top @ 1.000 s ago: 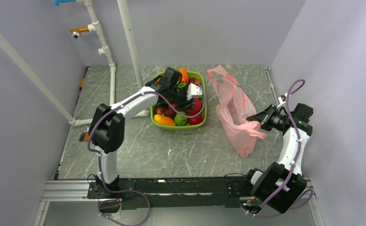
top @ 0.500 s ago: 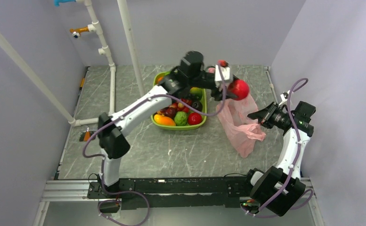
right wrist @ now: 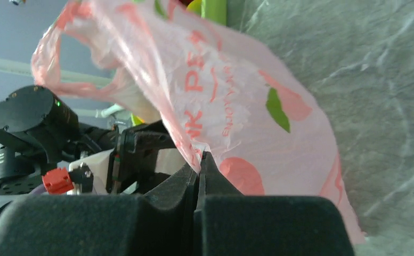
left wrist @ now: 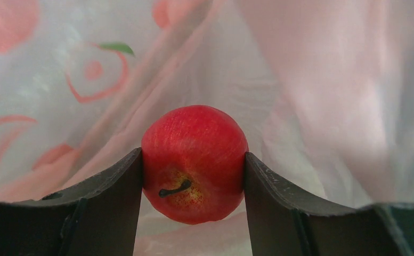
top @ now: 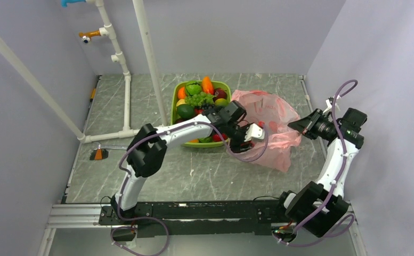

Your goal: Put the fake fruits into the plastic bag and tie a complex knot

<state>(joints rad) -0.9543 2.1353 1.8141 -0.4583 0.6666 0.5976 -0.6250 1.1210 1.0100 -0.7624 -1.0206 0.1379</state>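
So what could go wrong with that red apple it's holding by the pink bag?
1. The left pincer grips the round, glossy red apple only at its sides, so the apple might slip out too early.
2. The right pincer pinches just a thin edge of the pink bag. If that edge slips free, the bag's opening could flop shut.

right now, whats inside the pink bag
The left claw, holding a red apple, is inside the plastic bag. Whether other fruit lies deeper cannot be seen; the folds cover it.
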